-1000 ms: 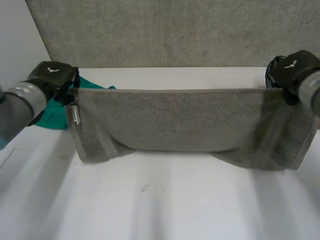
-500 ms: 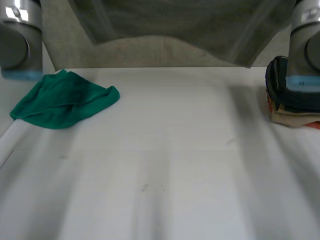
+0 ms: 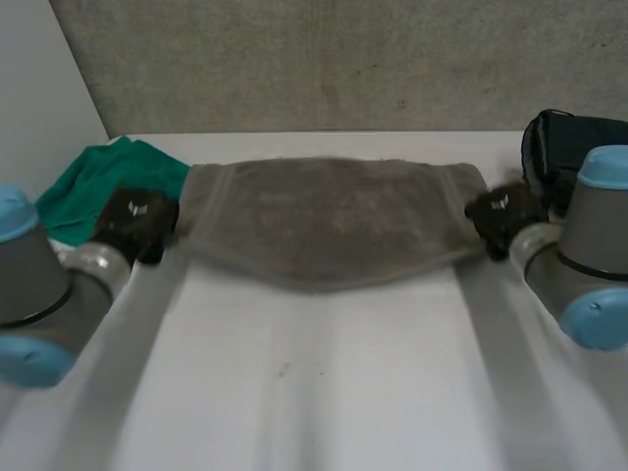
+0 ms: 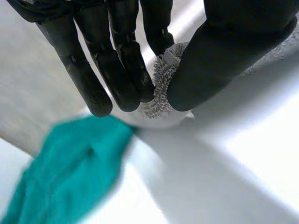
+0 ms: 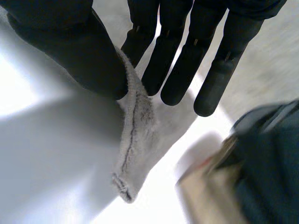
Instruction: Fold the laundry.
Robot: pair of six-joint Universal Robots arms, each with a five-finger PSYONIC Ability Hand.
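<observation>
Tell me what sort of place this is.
Probably a robot test bench: white table, plain grey wall, and laundry, a grey towel and a green cloth.

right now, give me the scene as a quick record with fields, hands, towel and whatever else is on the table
left hand: pinching the left end of the grey towel between thumb and fingers
right hand: pinching the right end the same way
grey towel: held above the white table, stretched between the hands
green cloth: crumpled, beyond the left hand
pile of clothes: dark item on top, beyond the right hand
</observation>
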